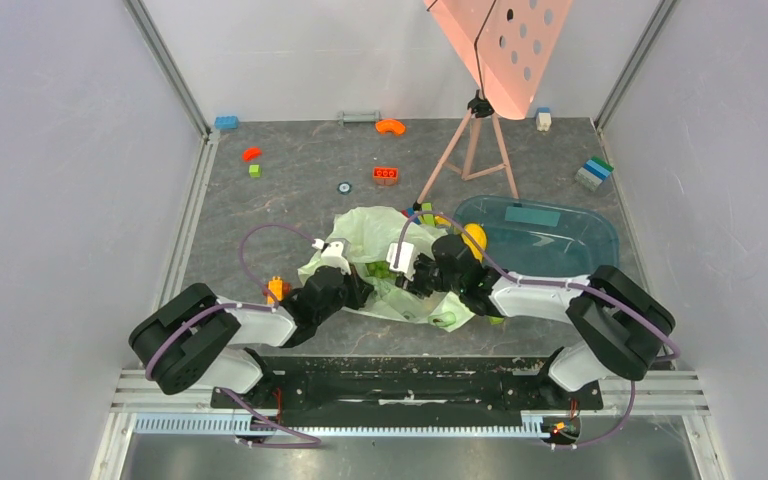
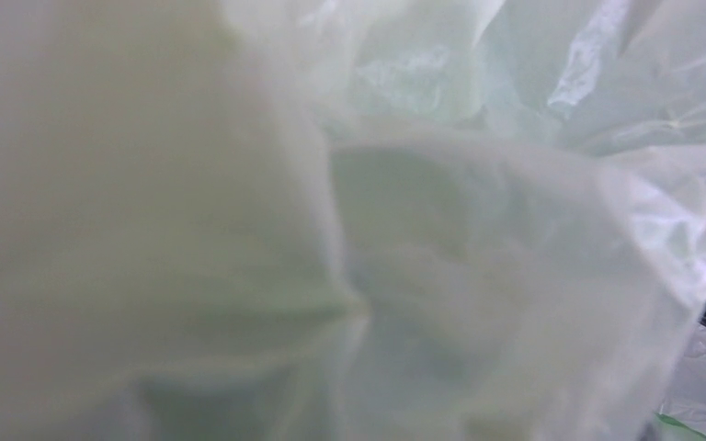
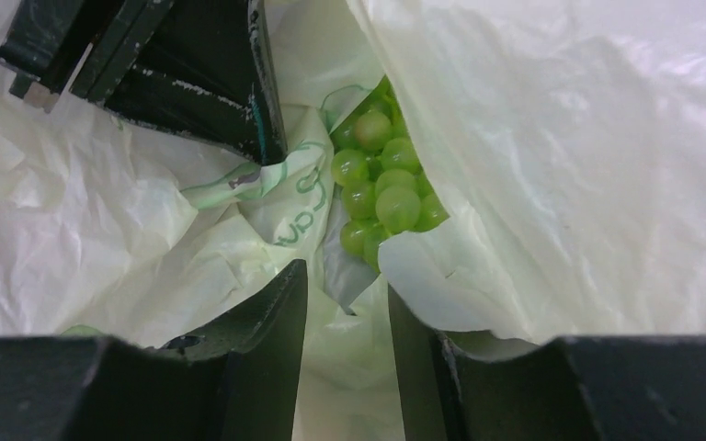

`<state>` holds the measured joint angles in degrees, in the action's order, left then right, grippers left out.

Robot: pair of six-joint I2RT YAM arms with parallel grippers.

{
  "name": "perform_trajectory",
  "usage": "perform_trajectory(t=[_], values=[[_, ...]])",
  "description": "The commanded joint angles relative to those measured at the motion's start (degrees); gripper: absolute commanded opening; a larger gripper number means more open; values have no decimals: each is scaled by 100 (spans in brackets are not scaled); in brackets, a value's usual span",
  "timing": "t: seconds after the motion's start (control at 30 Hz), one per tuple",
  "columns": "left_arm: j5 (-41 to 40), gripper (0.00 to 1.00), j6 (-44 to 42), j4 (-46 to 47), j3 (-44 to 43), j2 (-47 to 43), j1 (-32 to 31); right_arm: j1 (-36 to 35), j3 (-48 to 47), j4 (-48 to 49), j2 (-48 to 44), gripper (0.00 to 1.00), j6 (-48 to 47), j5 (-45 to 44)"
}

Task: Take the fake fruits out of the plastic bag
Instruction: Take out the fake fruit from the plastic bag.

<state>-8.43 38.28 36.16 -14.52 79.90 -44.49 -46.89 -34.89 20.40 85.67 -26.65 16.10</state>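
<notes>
The left hand (image 3: 269, 152) pinches the plastic bag (image 3: 561, 184) open, it seems, so the right hand (image 3: 347, 287), fingers (image 3: 276, 322) apart, can reach the green grapes (image 3: 381, 179).

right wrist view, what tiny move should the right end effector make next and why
Probably ease the right end effector forward, fingers apart, until they straddle the bumpy green plastic grape cluster. It lies exposed in the mouth of the thin translucent pale-green plastic bag, just ahead of the fingers, while the left end effector pinches the film aside.
</notes>
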Motion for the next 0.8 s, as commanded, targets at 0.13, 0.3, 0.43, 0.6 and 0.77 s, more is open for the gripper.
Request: perform_trajectory(t=[0.13,0.3,0.43,0.6,0.77], values=[[-45,2,-216,260,-86,10,-42,119,194,1078,51,41,46,64],[-72,2,-201,269,-86,38,-43,176,117,1037,166,39,88,120],[-81,2,-196,286,-86,56,-42,201,56,1028,264,37,117,150],[-98,2,-190,286,-77,53,-42,214,-35,1024,388,37,168,215],[-98,2,-189,286,-86,55,-42,214,-72,1103,453,36,254,271]])
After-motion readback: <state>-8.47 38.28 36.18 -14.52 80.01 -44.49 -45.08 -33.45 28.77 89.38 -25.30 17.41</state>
